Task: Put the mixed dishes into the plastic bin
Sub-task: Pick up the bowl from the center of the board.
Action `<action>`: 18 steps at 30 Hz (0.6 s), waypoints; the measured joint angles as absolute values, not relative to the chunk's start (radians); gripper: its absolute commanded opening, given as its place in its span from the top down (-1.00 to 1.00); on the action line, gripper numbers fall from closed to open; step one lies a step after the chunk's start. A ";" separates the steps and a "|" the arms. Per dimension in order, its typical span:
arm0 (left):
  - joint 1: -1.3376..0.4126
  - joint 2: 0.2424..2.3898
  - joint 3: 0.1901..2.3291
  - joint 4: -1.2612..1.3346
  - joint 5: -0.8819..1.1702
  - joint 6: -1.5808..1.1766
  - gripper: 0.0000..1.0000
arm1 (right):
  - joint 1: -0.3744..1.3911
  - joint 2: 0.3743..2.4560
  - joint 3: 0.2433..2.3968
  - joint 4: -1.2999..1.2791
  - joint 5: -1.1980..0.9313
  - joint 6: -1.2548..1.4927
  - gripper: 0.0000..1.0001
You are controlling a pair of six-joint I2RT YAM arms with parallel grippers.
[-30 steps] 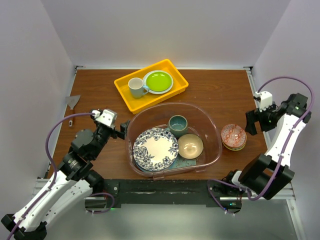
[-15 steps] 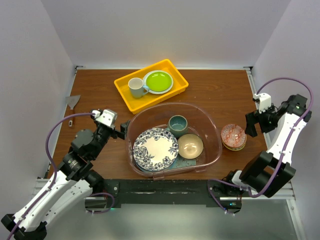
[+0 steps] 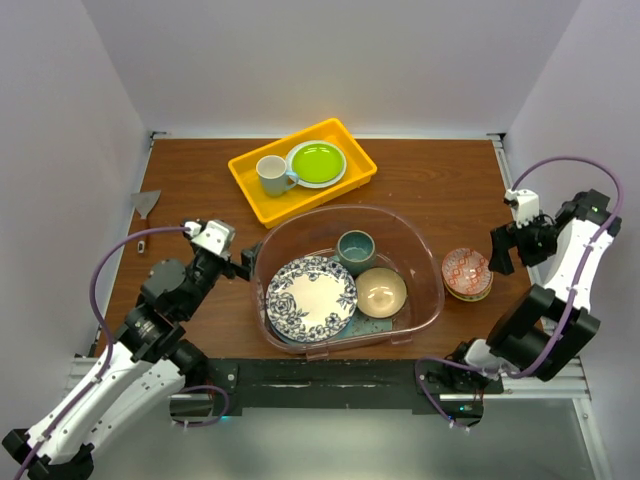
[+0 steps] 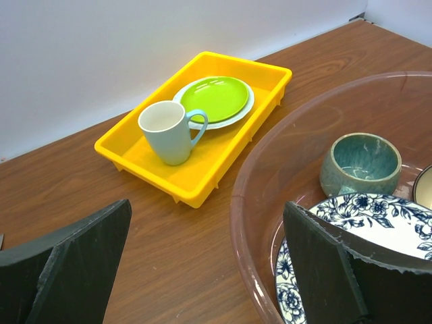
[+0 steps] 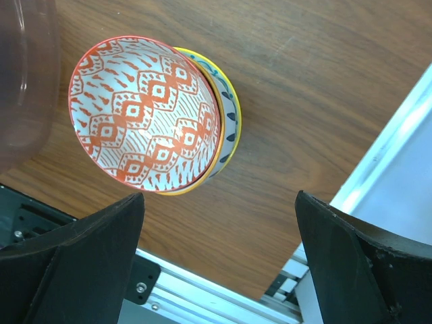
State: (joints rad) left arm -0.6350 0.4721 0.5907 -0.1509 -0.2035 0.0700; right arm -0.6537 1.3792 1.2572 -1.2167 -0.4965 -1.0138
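Progress: the plastic bin (image 3: 345, 208) held the blue-floral plate (image 3: 311, 297), teal mug (image 3: 355, 249), tan bowl (image 3: 381, 291) and, apparently, a mint-green tray (image 3: 385, 325) underneath. We found the red-patterned bowl (image 3: 466, 272) outside, near the table's right edge. The left gripper (image 3: 243, 262) and right gripper (image 3: 498, 250) stood wide open, empty.

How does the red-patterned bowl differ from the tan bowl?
The red-patterned bowl sits outside the bin, nested in a yellow-rimmed bowl; the tan bowl lies inside the bin. The red-patterned bowl is patterned inside; the tan bowl is plain. Both are round and empty.
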 measured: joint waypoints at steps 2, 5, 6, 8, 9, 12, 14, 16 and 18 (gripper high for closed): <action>-0.635 0.467 0.591 -0.150 -0.197 0.069 -1.00 | -0.653 1.406 1.252 -1.205 -0.497 -1.002 -0.90; -0.635 0.461 0.591 -0.151 -0.190 0.067 -1.00 | -0.639 1.433 1.223 -1.162 -0.492 -0.974 -0.86; -0.635 0.459 0.591 -0.150 -0.189 0.067 -1.00 | -0.630 1.438 1.210 -1.145 -0.489 -0.961 -0.84; -0.635 0.457 0.591 -0.150 -0.189 0.067 -1.00 | -0.604 1.446 1.190 -1.112 -0.486 -0.939 -0.82; -0.635 0.456 0.591 -0.150 -0.188 0.067 -1.00 | -0.587 1.449 1.184 -1.092 -0.482 -0.925 -0.82; -0.635 0.456 0.591 -0.150 -0.188 0.066 -1.00 | -0.539 1.452 1.181 -1.039 -0.459 -0.897 -0.82; -0.635 0.456 0.591 -0.150 -0.188 0.066 -1.00 | -0.494 1.452 1.181 -1.000 -0.437 -0.885 -0.83; -0.635 0.456 0.591 -0.150 -0.188 0.066 -1.00 | -0.447 1.452 1.181 -0.972 -0.426 -0.880 -0.82; -0.635 0.456 0.591 -0.150 -0.188 0.065 -1.00 | -0.405 1.448 1.181 -0.953 -0.416 -0.886 -0.78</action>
State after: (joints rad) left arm -0.6346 0.4557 0.5907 -0.1505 -0.1883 0.0654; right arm -0.4049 1.4483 1.1812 -0.9527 -0.4156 -0.8864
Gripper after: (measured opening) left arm 0.997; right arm 0.916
